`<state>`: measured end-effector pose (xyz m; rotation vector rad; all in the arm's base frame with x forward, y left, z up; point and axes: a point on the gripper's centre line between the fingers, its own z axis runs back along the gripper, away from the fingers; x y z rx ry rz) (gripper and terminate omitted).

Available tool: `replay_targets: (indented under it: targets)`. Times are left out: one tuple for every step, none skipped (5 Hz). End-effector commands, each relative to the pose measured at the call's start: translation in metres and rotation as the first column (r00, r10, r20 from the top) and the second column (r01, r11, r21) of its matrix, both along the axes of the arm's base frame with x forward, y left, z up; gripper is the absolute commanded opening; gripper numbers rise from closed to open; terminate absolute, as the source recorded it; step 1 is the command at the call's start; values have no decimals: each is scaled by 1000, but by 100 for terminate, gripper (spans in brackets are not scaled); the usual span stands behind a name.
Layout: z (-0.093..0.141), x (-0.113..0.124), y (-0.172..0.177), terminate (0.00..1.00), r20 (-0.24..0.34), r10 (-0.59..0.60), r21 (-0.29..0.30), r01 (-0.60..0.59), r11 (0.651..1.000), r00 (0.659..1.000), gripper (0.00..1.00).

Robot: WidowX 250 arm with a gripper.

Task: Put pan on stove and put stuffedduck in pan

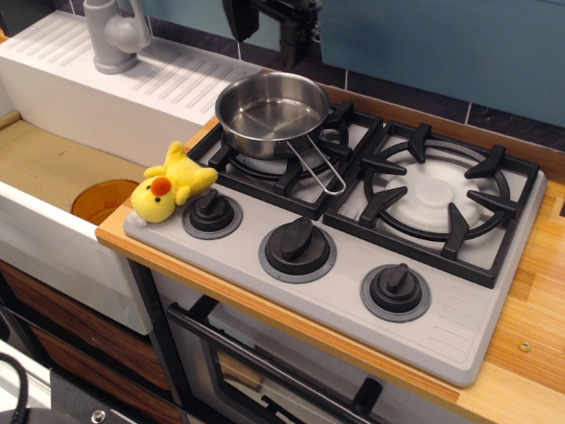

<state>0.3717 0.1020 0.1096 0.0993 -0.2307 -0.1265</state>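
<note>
Grey stove (459, 322), two burners, three knobs, one pan (272, 113), one stuffedduck (170, 184), gripper (272, 26) spread, empty.

A white sink unit (62, 238) is sitting to the left, its ribbed draining board (132, 79) running along the back. A grey tap (115, 35) is standing upright on that board. Down in the tan basin an orange round dish (99, 199) is lying close against the wooden counter's edge. The wooden countertop (530, 300) is stretching off to the right, a small screw showing in it. Behind, a blue wall panel (441, 44) is rising above dark tiles (494, 115). Below, an oven door's black handle (265, 367) is showing.
</note>
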Motion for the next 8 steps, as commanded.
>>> replay_targets:
  targets:
    - [24, -53, 29, 0, 174, 93, 8, -96, 995, 980, 100]
    - [19, -78, 37, 0, 200, 105, 18, -111, 994, 974, 100]
    - [7, -100, 42, 0, 246, 101, 34, -113, 993, 964, 100]
    - [-8, -116, 41, 0, 306, 104, 58, -128, 990, 946, 100]
    - [-18, -124, 36, 0, 343, 96, 81, -131, 988, 935, 100]
    - [-21, -129, 33, 0, 331, 103, 101, -144, 984, 938, 100]
    - [-29, -131, 28, 0, 328, 114, 81, -148, 986, 938, 100]
    - [-32, -133, 21, 0, 311, 135, 33, -152, 988, 941, 100]
